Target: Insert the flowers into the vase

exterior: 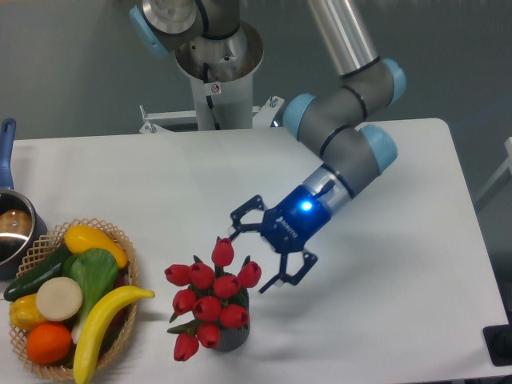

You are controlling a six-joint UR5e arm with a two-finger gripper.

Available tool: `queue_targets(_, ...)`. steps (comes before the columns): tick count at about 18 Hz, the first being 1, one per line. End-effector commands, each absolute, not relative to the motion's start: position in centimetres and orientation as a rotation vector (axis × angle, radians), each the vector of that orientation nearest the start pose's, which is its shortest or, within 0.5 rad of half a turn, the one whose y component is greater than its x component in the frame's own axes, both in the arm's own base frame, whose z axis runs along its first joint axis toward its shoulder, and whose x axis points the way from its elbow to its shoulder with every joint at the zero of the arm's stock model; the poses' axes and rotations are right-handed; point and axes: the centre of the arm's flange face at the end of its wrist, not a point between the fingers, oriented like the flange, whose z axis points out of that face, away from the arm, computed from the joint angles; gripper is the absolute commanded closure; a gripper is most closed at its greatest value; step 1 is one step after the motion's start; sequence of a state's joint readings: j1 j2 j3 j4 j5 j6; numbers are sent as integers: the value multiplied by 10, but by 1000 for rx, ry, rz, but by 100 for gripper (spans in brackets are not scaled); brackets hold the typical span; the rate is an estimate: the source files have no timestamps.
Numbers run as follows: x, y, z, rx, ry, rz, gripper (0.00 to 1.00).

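a: where's the bunch of red artificial tulips (210, 302)?
b: low centre of frame, standing in the short dark grey ribbed vase (231, 337).
a: the blue two-finger claw (248, 259)?
b: spread wide, gripping nothing, just upper right of the blooms.
a: lower left?
b: woven wicker basket (122, 240) holding a yellow banana (100, 320).

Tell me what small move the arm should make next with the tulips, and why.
Probably back the gripper up and away. The flowers already stand in the vase, whose dark side shows beneath them, and the jaws look open beside the top bloom, gripping nothing.
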State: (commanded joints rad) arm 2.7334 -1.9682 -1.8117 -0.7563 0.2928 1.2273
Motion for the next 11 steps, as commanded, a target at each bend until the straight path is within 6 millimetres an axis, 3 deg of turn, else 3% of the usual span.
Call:
queue_targets(6,-491,379,337,-2086,116,-104,0)
queue_targets(11,-515,355,349,-2308,85,81,0)
